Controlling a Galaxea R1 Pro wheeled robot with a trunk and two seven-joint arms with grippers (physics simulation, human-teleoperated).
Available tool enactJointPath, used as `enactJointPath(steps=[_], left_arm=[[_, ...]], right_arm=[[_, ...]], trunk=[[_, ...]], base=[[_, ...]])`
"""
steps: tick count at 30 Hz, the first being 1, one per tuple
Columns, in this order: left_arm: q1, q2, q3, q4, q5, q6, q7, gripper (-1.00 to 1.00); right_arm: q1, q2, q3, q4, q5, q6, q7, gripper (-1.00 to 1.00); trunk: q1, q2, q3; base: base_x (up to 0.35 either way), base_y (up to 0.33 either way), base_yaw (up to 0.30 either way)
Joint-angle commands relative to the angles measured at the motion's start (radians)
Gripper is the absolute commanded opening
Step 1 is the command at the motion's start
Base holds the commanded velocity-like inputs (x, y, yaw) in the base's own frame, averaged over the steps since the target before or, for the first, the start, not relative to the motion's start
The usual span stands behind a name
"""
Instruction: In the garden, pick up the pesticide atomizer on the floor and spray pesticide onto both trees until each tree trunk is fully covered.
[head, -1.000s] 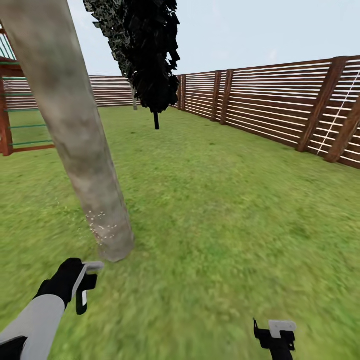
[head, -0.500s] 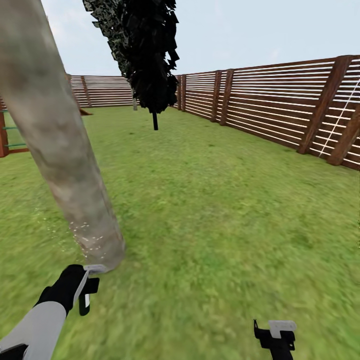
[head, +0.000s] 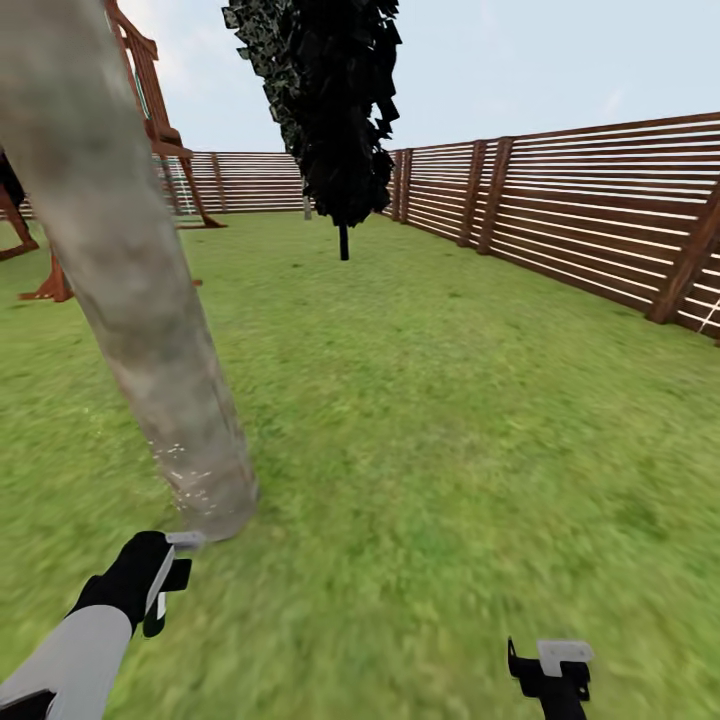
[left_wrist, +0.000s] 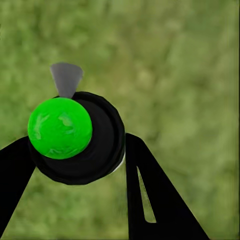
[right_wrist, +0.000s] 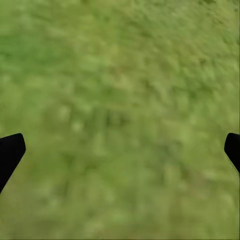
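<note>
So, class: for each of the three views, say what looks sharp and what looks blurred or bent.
Head view: the fence slats are crisp, the near grass is smeared, and the tree trunk leans as if bent by a wide lens. Left wrist view: the atomizer is sharp, the lawn behind it soft. Right wrist view: blurry grass between two dark fingertips.

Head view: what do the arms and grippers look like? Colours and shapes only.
Left arm: pale grey forearm, black wrist. Left gripper: black body with a light grey finger plate. Right gripper: black body, light grey plate on top. In the wrist views the fingers are black tapering wedges.
</note>
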Motion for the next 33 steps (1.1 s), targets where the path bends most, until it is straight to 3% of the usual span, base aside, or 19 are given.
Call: enactJointPath(steps=[1, 16, 33], left_arm=[[-0.001, 0.0, 0.005, -0.001, 0.0, 0.004, 0.001, -1.0], [-0.001, 0.0, 0.007, -0.015, 0.006, 0.003, 0.003, -1.0], [-0.001, 0.0, 0.009, -0.016, 0.028, 0.003, 0.003, -1.0]], right_arm=[[0.0, 0.0, -0.005, 0.001, 0.011, -0.002, -0.005, 1.0], [0.0, 0.001, -0.005, 0.001, 0.011, -0.002, -0.005, 1.0], [0.0, 0.003, -0.005, 0.002, 0.011, -0.002, -0.004, 1.0]], trunk=[[0.0, 0.0, -0.001], [0.0, 0.0, -0.001], [0.0, 0.0, -0.001]], base=[[0.232, -0.202, 0.048], [0.079, -0.251, 0.012], [0.028, -0.274, 0.222]])
